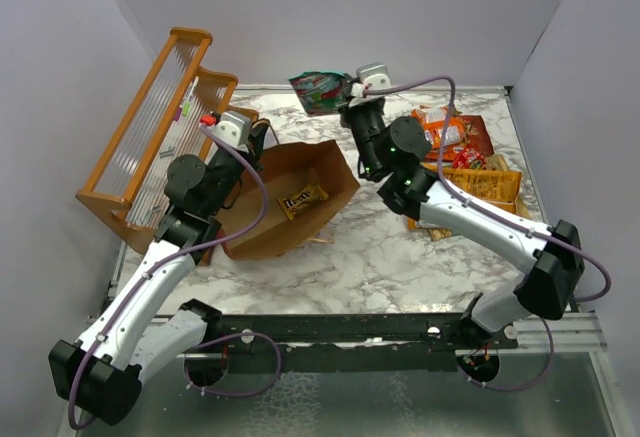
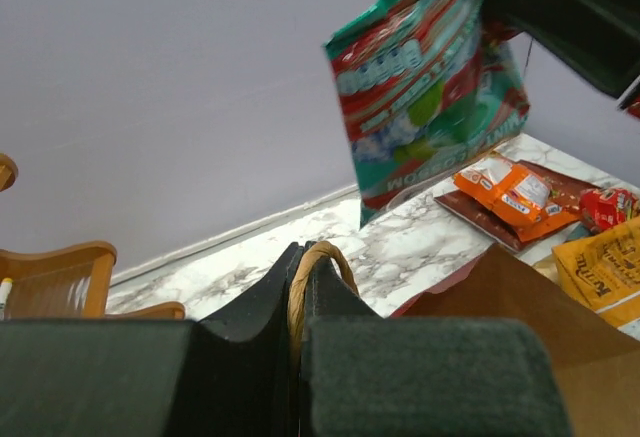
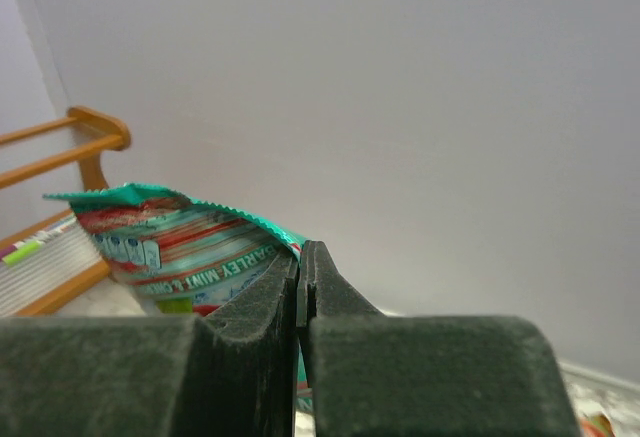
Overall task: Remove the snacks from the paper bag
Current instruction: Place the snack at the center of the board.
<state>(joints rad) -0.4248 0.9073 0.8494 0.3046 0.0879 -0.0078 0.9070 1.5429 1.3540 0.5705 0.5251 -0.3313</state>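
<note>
While the right jaws were pressed together on one edge of a crinkly teal packet (image 1: 316,88) striped in red and green, that snack hung in the air above the far edge of the white marbled tabletop (image 1: 380,257). It was well clear of the tall paper bag (image 1: 262,229) (dark red outside, brown kraft inside). The left jaws were clamped on a thin twine handle (image 2: 322,250) at the bag's rim, the loop pinched between the two dark fingers (image 2: 250,312). The bag lay tilted toward the left arm with its mouth wide to the overhead camera, and a small yellow-and-brown candy packet (image 1: 302,198) rested on its inner wall. To the right of the bag, on the tabletop under the right arm, a flat orange packet (image 1: 440,125) lay on a dark red chip bag (image 1: 480,137). A small red packet (image 1: 470,160) sat just beside them, with a large orange-yellow chip bag (image 1: 490,189) nearest the arms. An orange wooden rack (image 1: 150,147) with clear ribbed panels stood by the left wall.
</note>
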